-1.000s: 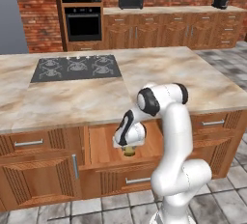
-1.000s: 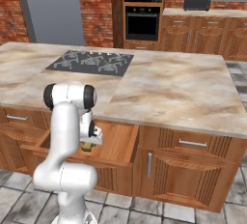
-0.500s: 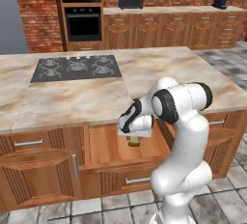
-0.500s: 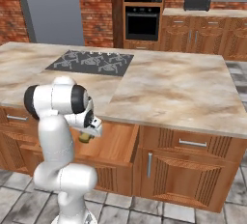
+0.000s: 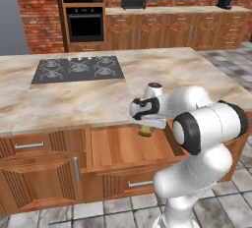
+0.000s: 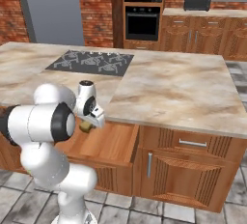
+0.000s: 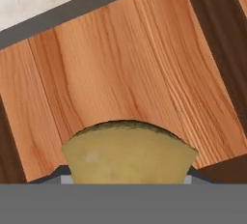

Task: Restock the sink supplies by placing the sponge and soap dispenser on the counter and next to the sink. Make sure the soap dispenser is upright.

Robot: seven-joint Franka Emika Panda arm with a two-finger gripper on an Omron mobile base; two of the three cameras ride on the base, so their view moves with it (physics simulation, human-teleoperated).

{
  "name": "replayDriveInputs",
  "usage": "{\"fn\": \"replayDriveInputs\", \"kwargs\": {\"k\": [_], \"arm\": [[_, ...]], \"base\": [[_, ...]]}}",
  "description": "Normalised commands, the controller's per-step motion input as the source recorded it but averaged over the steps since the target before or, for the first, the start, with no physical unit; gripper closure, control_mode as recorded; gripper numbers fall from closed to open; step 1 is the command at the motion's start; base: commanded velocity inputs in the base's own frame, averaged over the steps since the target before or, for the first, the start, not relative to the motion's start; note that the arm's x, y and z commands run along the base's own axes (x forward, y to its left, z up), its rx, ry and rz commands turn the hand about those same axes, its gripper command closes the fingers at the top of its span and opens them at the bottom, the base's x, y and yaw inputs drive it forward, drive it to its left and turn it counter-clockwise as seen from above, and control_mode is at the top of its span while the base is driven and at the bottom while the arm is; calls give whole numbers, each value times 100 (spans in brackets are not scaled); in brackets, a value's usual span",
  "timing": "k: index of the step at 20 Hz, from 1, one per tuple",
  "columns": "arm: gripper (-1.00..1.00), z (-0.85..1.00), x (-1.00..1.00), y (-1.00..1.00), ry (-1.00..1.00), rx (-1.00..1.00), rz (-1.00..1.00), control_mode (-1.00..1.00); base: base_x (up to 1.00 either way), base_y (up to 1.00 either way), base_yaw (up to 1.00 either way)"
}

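One sponge (image 7: 128, 153), one open wooden drawer (image 5: 125, 146), one black hob (image 5: 78, 69), one built-in oven (image 5: 85, 23) and one robot arm (image 5: 202, 138) are visible.

Arm folded tight with the elbow high and forearm reaching in level from the base, wrist bent down, end effector (image 5: 146, 129) pointing downward and closed around the sponge (image 7: 128, 151), which sits pinched between its fingers and carried in the air.
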Motion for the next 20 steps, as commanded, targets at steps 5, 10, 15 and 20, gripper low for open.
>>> {"fn": "replayDriveInputs", "kwargs": {"k": [5,10,15,20], "arm": [[100,95,-53,-22,0,1,-17,-100],[100,78,-62,-1,0,0,-12,-100],[100,18,-17,0,0,0,-3,-100],[100,0,0,2,0,0,0,100]], "base": [[0,0,0],[0,0,0],[0,0,0],[-11,3,-5]]}}
